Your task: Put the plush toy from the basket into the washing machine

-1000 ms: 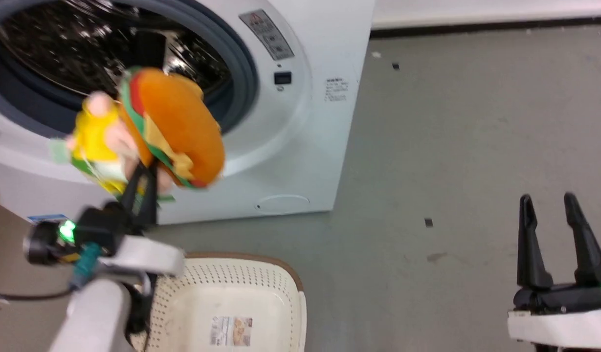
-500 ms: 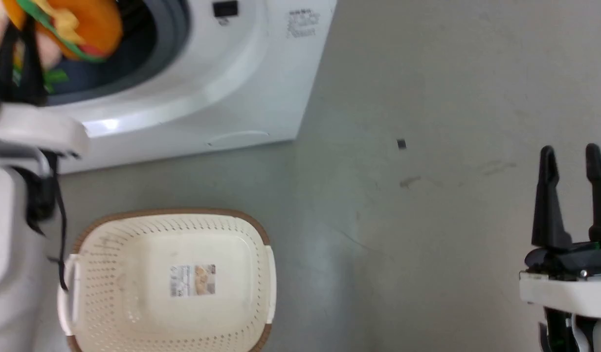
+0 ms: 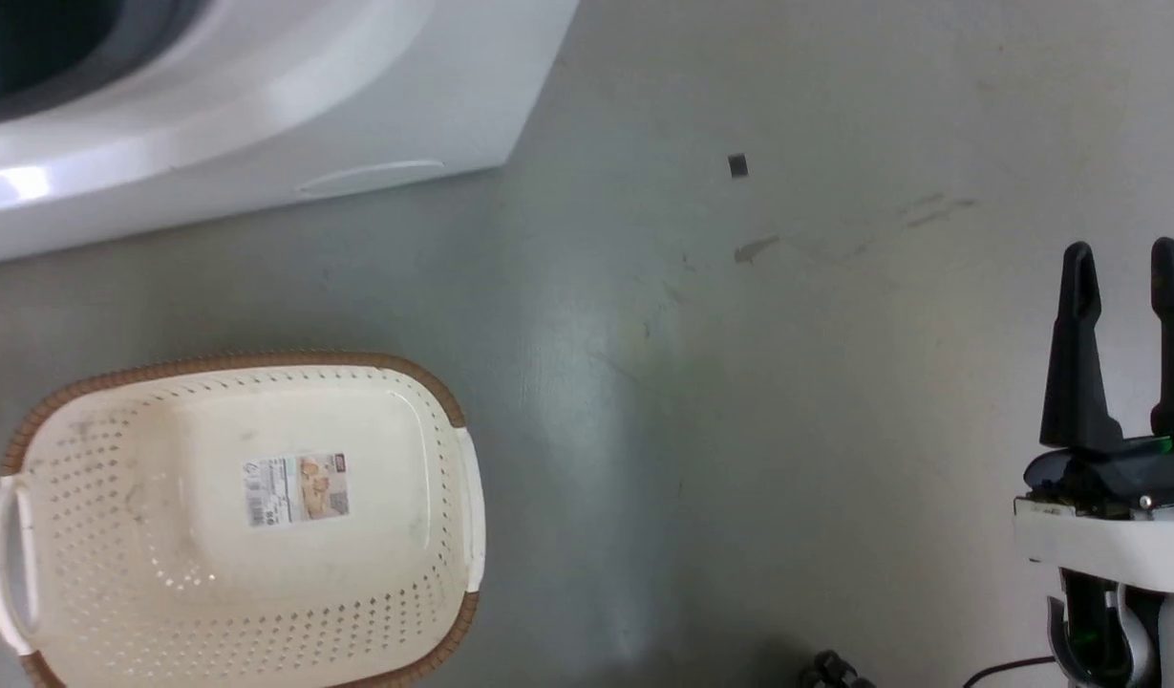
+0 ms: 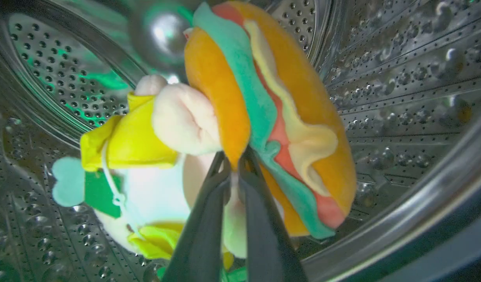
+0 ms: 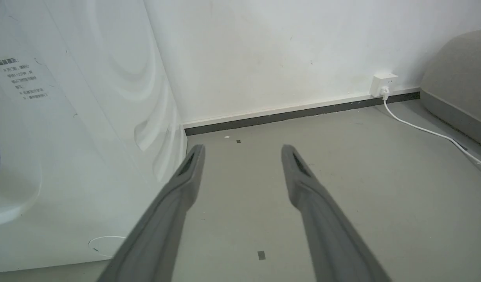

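"Inside the drum (image 4: 400, 78) of the washing machine (image 3: 262, 115), what has the left gripper (image 4: 234, 164) got?"

"The plush toy (image 4: 287, 98). Its fingers (image 4: 201, 235) are pinched tight on the edge of the orange bun, holding the toy up within the perforated steel (the green tag (image 4: 101, 194) hangs at the left of the wrist view)."

"And the basket (image 3: 434, 401)?"

"On the grey floor (image 3: 739, 382) near the machine's front, a paper label (image 3: 295, 487) on its inner bottom."

"The right gripper (image 3: 1121, 253)?"

"Spread apart, gripping nothing, well right of the basket."
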`<state>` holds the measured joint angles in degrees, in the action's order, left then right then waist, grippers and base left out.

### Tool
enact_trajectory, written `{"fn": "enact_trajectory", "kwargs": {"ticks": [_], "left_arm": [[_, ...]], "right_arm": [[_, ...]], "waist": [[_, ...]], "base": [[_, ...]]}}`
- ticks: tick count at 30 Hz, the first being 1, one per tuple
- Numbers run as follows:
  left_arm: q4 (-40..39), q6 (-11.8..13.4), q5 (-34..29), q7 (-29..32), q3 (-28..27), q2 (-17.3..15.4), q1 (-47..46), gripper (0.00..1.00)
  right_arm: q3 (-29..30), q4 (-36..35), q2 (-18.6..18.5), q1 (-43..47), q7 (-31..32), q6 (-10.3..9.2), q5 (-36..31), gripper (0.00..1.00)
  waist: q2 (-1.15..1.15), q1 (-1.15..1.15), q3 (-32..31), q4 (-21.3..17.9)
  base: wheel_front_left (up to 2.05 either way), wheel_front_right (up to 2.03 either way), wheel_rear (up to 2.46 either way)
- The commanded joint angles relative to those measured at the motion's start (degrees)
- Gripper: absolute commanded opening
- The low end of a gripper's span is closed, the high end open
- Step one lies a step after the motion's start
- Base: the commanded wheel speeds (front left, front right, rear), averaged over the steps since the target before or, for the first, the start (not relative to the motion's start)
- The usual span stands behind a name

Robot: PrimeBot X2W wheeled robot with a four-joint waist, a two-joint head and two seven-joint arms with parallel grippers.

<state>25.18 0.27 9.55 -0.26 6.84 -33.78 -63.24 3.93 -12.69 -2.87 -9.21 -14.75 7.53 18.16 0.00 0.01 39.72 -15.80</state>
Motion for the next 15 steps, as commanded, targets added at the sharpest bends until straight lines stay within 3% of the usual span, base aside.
{"fn": "enact_trajectory", "kwargs": {"ticks": [1,9,15], "left_arm": [[1.2,-0.5,-0.6,0.9,0.4,-0.4,-3.0,0.00],[13.3,-3.5,-1.1,9.8,3.0,-1.6,-13.3,0.00],[20.2,-5.6,-0.4,12.6,4.7,-1.2,-16.2,0.00]], "right_arm": [[-0.1,-0.2,0.0,-1.2,-0.2,-0.04,0.2,1.00],[-1.1,-0.4,0.0,-3.2,-0.2,-0.04,0.6,1.00],[-1.1,-0.6,0.0,-3.7,-0.2,-0.04,0.7,1.00]], "waist": [[0.00,-0.01,1.8,-0.6],[0.00,-0.01,4.7,-1.6],[0.00,-0.01,5.6,-1.6]], "base": [[0.00,0.00,0.00],[0.00,0.00,0.00],[0.00,0.00,0.00]]}}
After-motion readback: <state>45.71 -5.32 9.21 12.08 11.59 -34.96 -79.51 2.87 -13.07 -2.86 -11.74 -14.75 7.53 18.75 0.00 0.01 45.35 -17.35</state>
